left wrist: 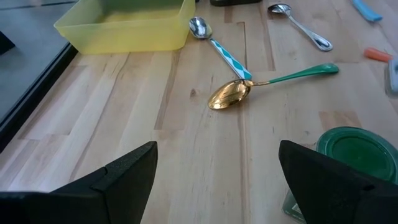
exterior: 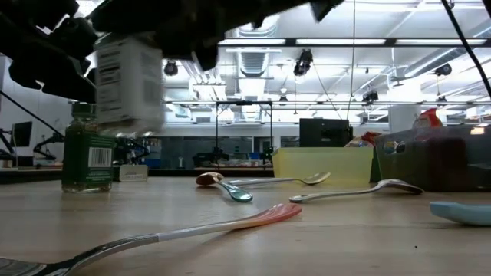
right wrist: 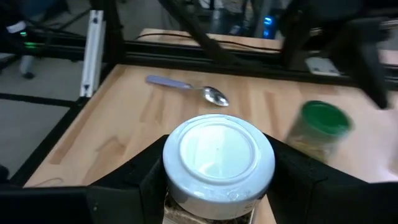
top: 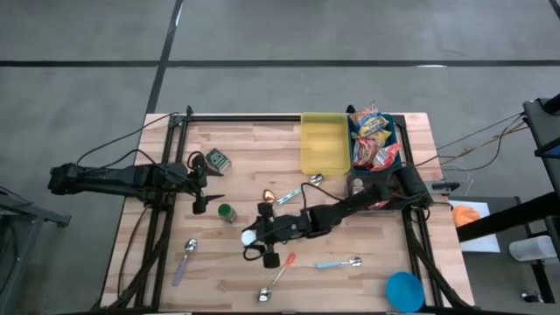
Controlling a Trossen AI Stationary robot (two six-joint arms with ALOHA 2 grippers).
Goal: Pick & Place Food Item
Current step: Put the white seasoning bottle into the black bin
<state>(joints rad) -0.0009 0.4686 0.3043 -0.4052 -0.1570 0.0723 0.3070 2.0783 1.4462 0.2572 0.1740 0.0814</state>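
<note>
White-capped, the jar sits clamped in our right tool, lifted off the worktop; rigid, probably slippery, so we grip below the cap. Left tool gapes, idle.

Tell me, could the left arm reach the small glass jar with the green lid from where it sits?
Probably yes. The left gripper stands open and empty, and the green-lidded glass jar sits just beside it on bare wood, upright, with nothing between. The right gripper, holding a white-lidded jar, hangs nearby and might crowd it.
</note>
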